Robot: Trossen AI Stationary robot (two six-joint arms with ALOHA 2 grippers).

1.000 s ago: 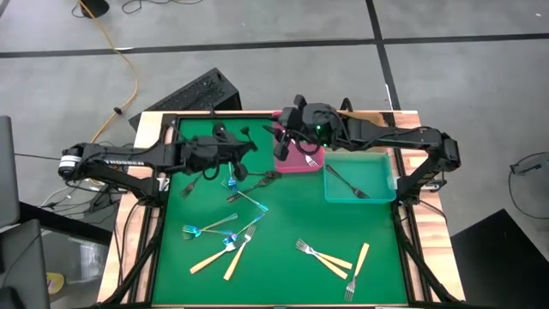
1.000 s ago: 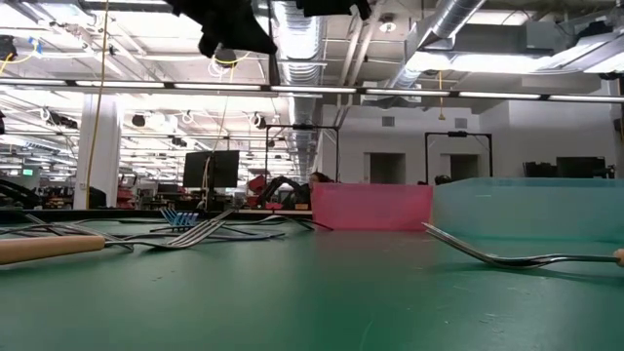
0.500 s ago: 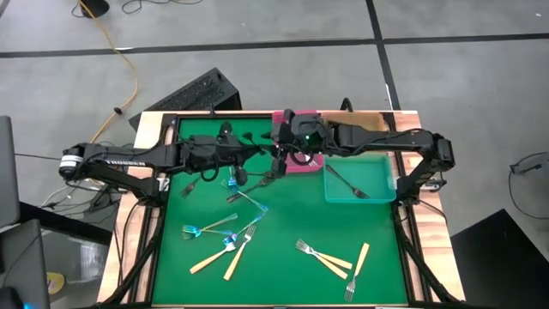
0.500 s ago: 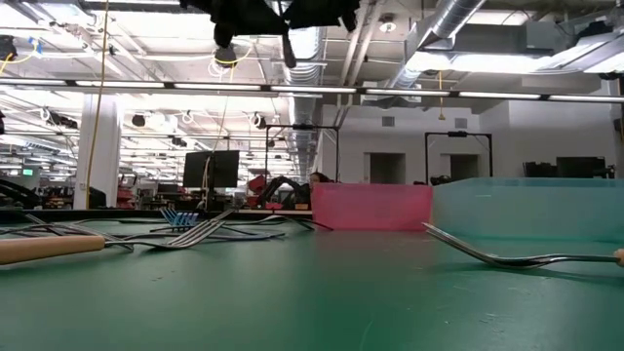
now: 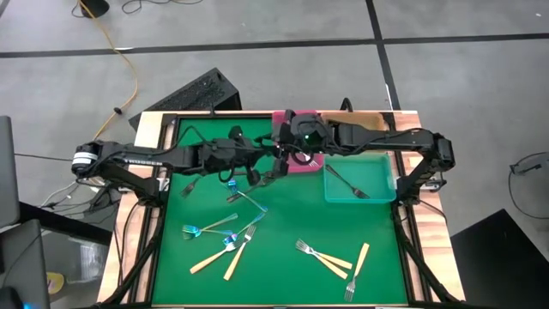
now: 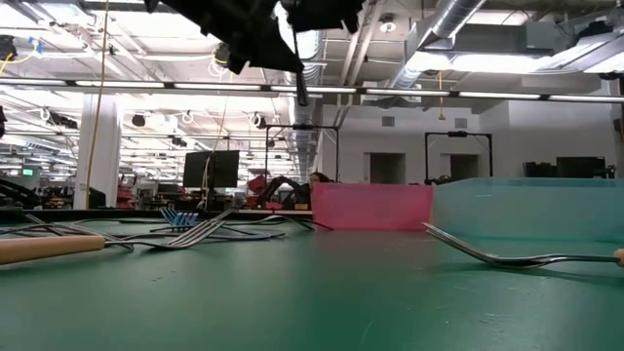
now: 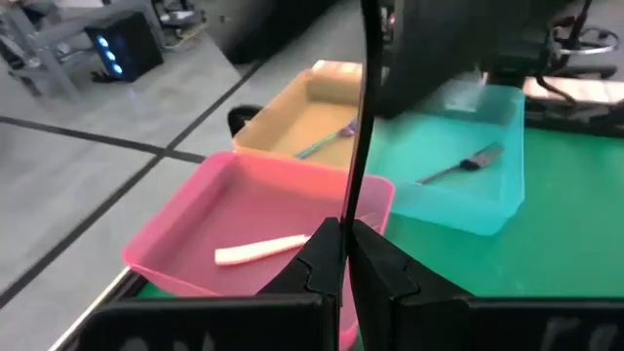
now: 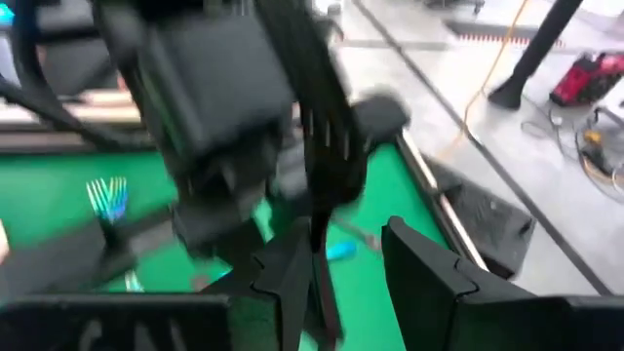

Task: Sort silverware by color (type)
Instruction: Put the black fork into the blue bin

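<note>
Between the two arms, above the table [image 5: 283, 223] beside the pink tray [image 7: 175, 244], the left fingers [image 7: 375, 268] have swung over to meet the right fingers [image 8: 429, 263]. The left pair pinches a black fork [image 7: 363, 117] upright. The right pair stands spread on either side of its handle, which looks like a handover toward a tray. The name TROSSEN is readable on the left arm.

Translucent plastic pink tray [image 7: 195, 244], matt green mat [image 5: 283, 275], glossy blue forks [image 5: 210, 227].
</note>
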